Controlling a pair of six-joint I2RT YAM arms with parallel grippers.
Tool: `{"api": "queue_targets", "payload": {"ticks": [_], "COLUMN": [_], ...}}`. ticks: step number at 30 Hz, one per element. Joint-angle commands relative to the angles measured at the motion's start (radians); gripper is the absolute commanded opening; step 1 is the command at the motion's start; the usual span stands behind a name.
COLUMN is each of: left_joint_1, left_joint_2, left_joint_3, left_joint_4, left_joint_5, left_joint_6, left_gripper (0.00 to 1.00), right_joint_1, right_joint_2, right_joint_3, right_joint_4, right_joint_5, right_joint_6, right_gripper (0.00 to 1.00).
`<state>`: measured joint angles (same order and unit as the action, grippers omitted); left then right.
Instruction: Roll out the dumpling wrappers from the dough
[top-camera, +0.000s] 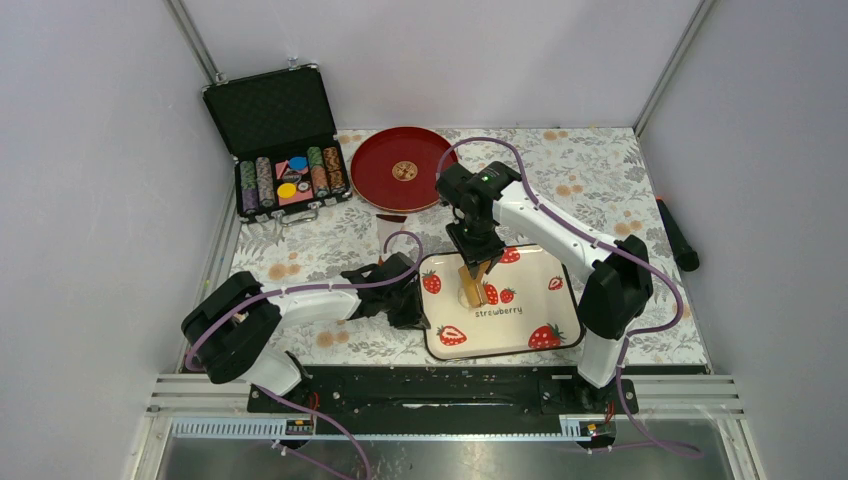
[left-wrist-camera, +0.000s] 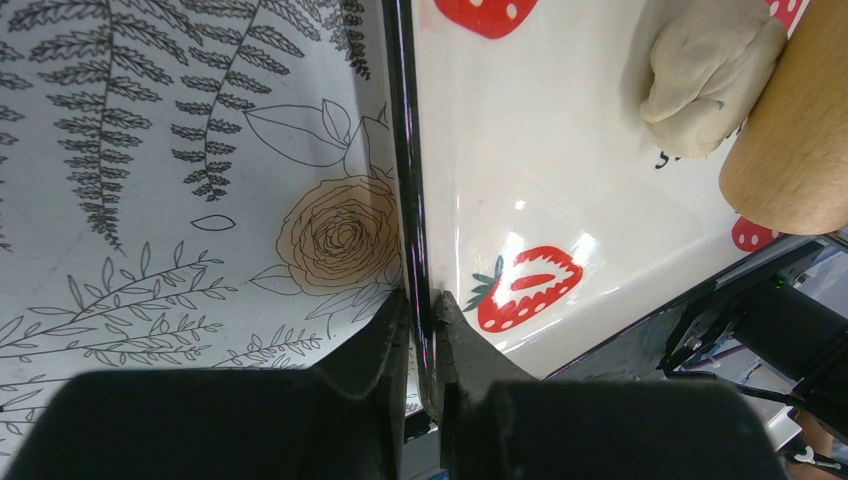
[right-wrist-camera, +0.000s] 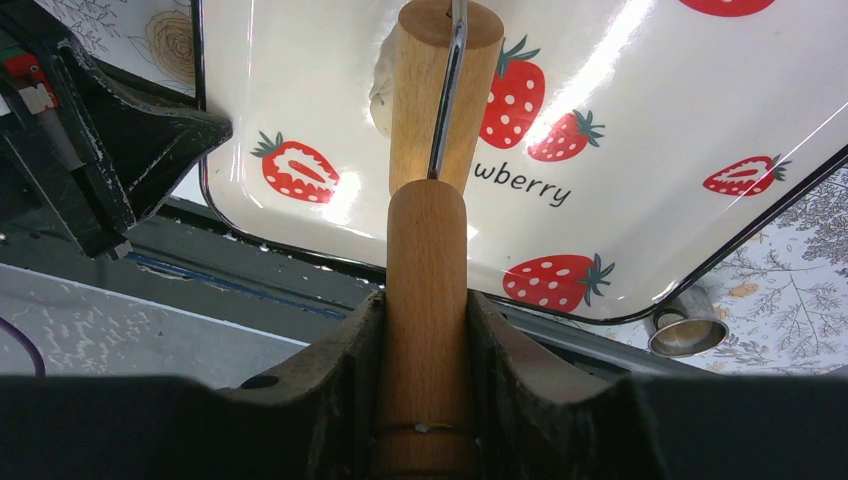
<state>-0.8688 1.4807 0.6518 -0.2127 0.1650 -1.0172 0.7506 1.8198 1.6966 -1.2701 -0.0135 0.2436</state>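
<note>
Strawberry tray (left-wrist-camera: 560, 170): roller (left-wrist-camera: 790, 140) against dough (left-wrist-camera: 705, 75)

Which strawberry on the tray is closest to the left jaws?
The cut-open strawberry in the near left corner of the tray, right beside the left jaws pinching its rim; all others sit farther off.

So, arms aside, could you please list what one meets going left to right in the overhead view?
Open black chip case → red plate → dough lump → black stick.
</note>
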Motion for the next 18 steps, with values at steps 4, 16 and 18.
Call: {"api": "queue_targets", "payload": {"ticks": [4, 16, 18], "left_joint_1": [-0.02, -0.019, -0.019], "left_joint_2": [0.037, 0.039, 0.038], "left_joint_3": [-0.018, -0.018, -0.017], "left_joint_4": [-0.08, -0.08, -0.08], "left_joint_5": [-0.049, -0.049, -0.049], "left_joint_6": [0.043, 0.043, 0.043], "left_gripper": [0.0, 0.0, 0.0], "right_joint_1": [0.017, 0.019, 0.022], "right_joint_2": [0.004, 0.002, 0.009], "right_joint_3": [0.018, 0.209, 0.211], "right_joint_4": [-0.018, -0.155, -0.156], "right_joint_5": [-0.001, 0.104, 0.094], "right_joint_6": [0.006, -0.011, -0.011], "right_gripper": [0.0, 0.0, 0.0]}}
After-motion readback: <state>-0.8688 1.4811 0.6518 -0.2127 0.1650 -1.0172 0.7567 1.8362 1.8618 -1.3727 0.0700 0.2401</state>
